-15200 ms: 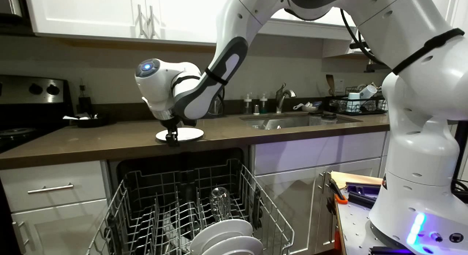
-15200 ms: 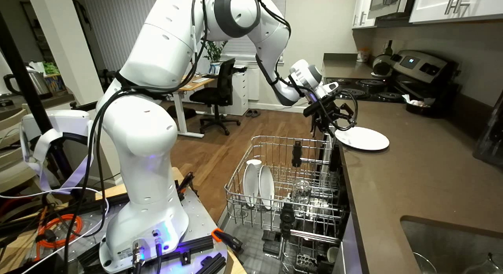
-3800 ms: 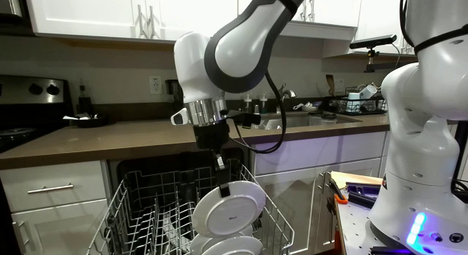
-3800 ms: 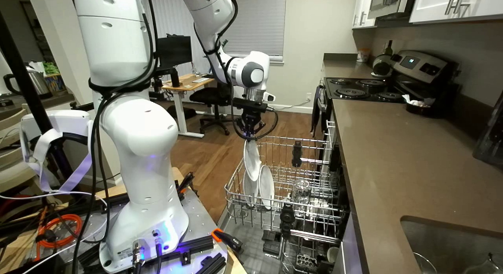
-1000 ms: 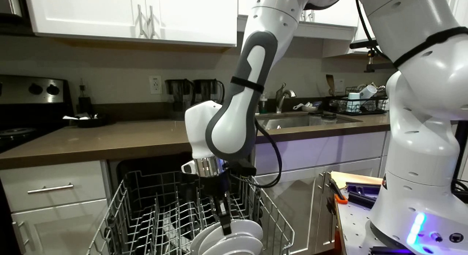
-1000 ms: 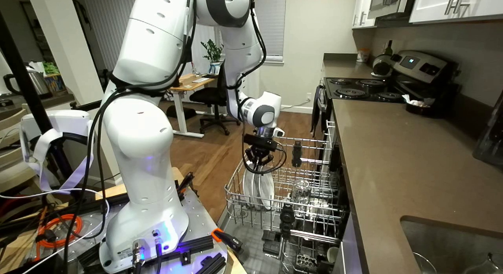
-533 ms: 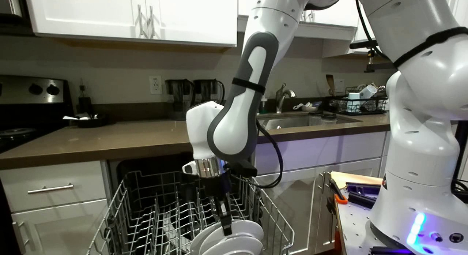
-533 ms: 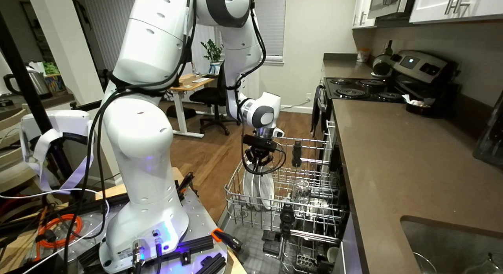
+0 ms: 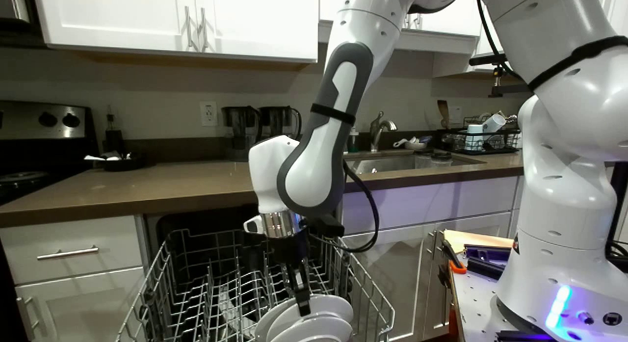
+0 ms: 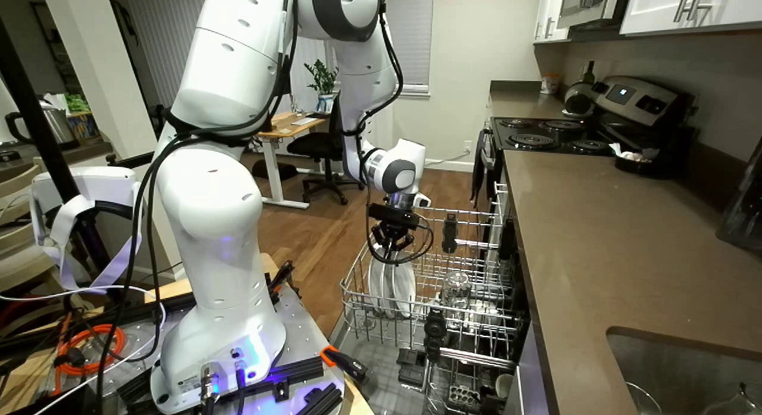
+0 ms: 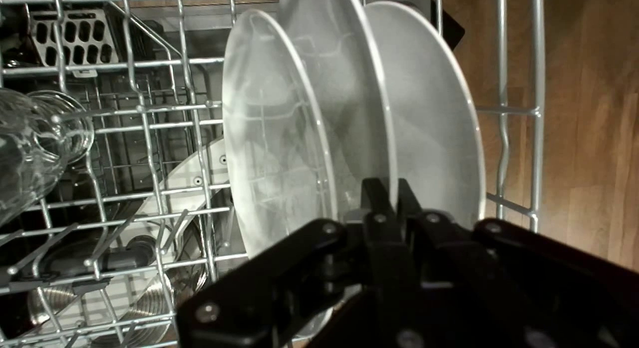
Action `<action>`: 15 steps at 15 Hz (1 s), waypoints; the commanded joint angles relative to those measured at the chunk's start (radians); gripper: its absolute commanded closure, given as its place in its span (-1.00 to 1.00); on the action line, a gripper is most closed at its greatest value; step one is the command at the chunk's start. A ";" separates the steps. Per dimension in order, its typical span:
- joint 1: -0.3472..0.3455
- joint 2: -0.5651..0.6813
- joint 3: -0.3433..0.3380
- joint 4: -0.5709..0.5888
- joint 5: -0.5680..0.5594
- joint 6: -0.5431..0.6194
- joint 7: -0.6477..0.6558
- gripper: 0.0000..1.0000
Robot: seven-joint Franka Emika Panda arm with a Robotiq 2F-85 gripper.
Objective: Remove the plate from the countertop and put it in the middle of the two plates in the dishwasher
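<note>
Wrist view: gripper (image 11: 393, 190) pinches the plate (image 11: 344, 83) by its rim; plate on edge below it, between the two plates (image 11: 274, 138) in the dishwasher rack (image 11: 538, 78); release, then straight up, probably next.

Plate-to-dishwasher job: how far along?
Done: the plate is off the countertop and stands on edge in the dishwasher rack, between the left plate and the right plate in the wrist view.
In hand: the end effector is closed on its edge.
Remaining: probably just release and retreat; I can't see whether it's fully seated.
</note>
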 commanded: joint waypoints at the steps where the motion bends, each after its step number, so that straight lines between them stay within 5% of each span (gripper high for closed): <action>1: 0.004 0.001 0.015 0.027 -0.025 -0.020 0.034 0.92; 15: -0.016 0.013 0.023 0.021 -0.016 -0.008 0.018 0.92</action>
